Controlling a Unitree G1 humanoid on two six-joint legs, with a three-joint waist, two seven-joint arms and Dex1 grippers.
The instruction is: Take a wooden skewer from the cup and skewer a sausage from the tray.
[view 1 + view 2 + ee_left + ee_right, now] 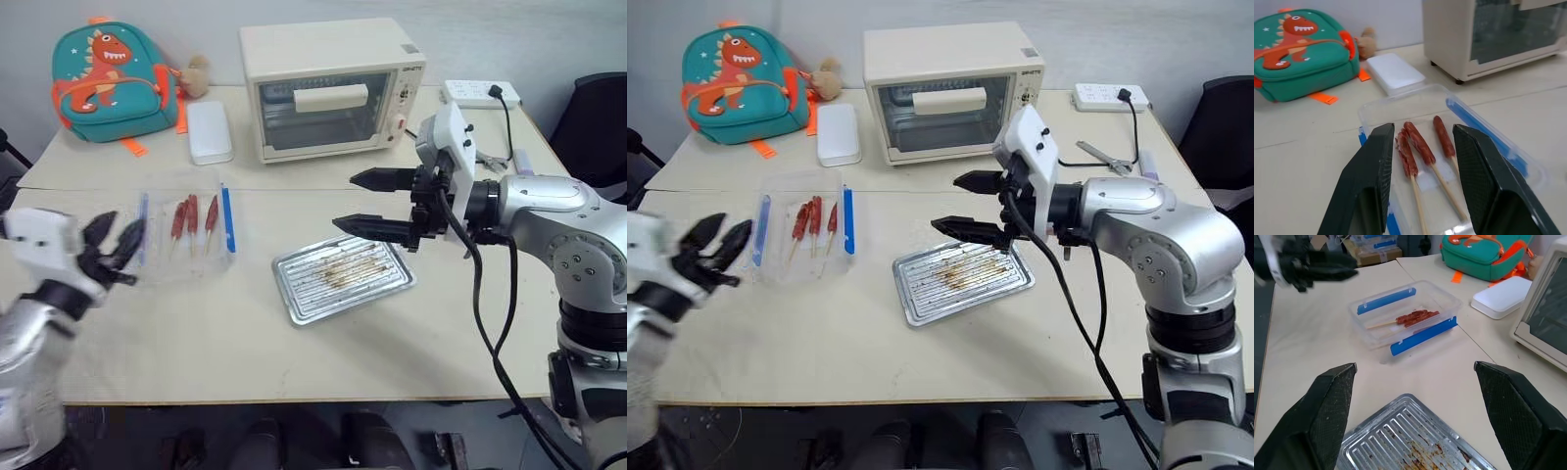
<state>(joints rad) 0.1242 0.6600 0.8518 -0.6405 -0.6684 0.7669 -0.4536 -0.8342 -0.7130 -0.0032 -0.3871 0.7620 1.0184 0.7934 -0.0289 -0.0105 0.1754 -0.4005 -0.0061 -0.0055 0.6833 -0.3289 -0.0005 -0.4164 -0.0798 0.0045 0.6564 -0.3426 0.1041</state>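
On the pale table [196, 343], a silver tray [343, 279] with a ridged, grease-marked bottom is seen lying empty, directly below the right gripper [377, 203], whose black jaws are spread wide on nothing and are pointed toward the robot's left. Three skewered sausages [193, 217], dark red and glossy on thin pale sticks, are found instead in a clear plastic box [186, 235] with blue clips, well to the left of the tray. Their long axes are laid roughly front to back, sticks toward the robot. The left gripper [108, 250] is held just beside that box, jaws parted and empty, and is judged the nearer by far; in its wrist view the sausages are framed between its fingers [1371, 181]. No cup is made out on the table. A cream oven [328, 88], a white case [210, 132] and a teal backpack [108, 83] are ranged behind.
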